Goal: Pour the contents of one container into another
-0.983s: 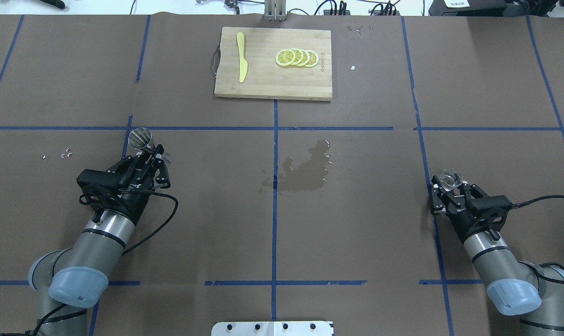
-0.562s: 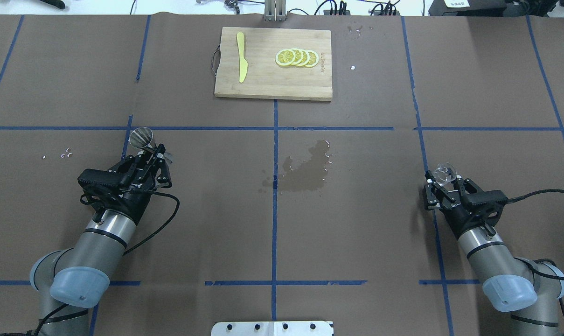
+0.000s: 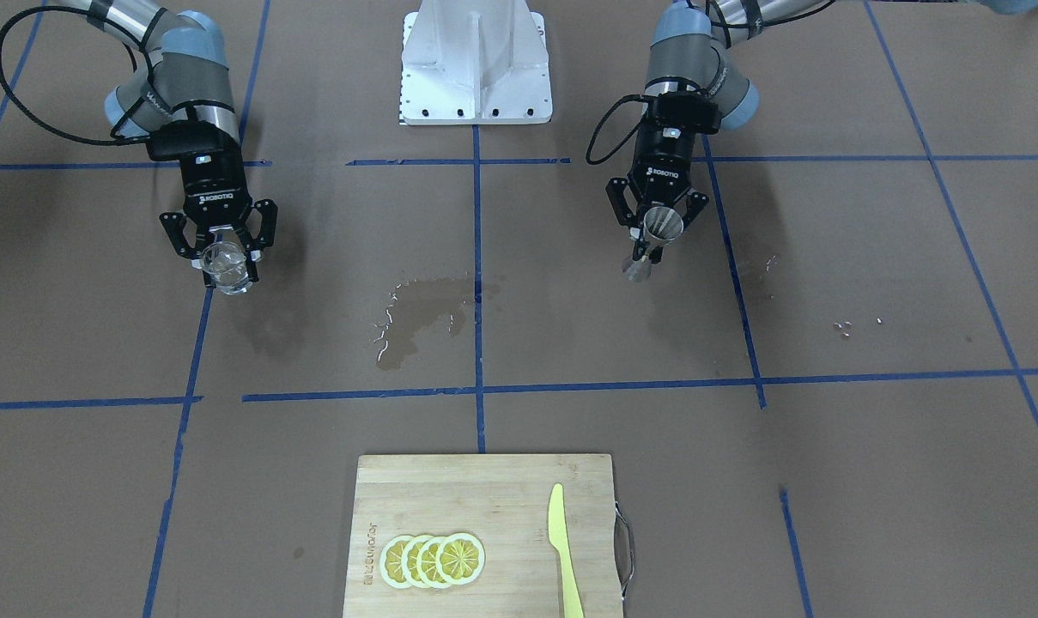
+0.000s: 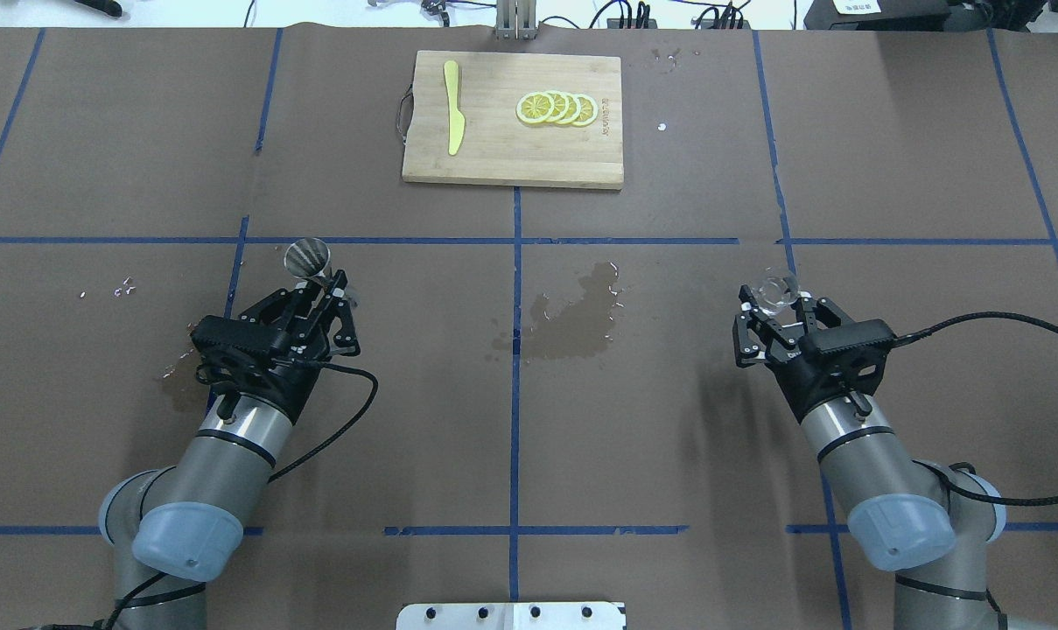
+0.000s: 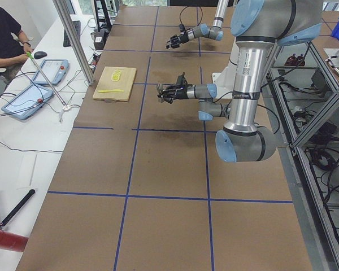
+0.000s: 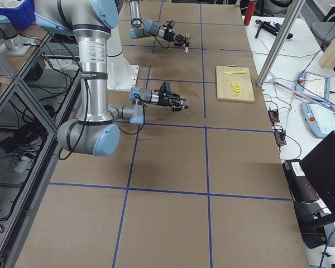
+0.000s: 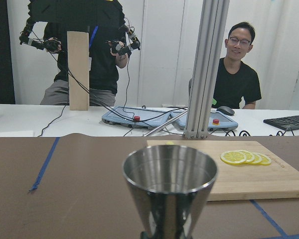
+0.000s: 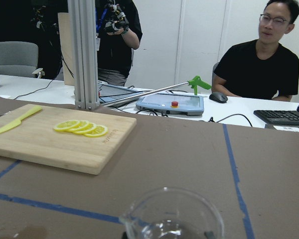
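The metal hourglass jigger (image 4: 308, 258) is upright in the air, left of the table's middle, with my left gripper (image 4: 323, 287) shut on its waist. The front-facing view shows the jigger (image 3: 647, 253) in the same gripper (image 3: 658, 232). Its open top cone (image 7: 169, 189) fills the lower middle of the left wrist view. My right gripper (image 4: 778, 304) is shut on the clear glass cup (image 4: 778, 287), lifted over the table's right side. That cup (image 3: 227, 269) hangs in the gripper (image 3: 225, 257), and its rim and pouring lip (image 8: 172, 216) show at the bottom of the right wrist view. A wide gap separates the two containers.
A wet stain (image 4: 572, 319) darkens the paper between the arms. A smaller damp patch (image 4: 178, 372) lies beside the left wrist. At the far edge a wooden cutting board (image 4: 502, 162) carries lemon slices (image 4: 557, 108) and a yellow knife (image 4: 452, 118). People are beyond the table.
Both arms have moved inward towards the table's middle. The left carried the jigger to the right; the right carried the cup to the left and farther from the robot.
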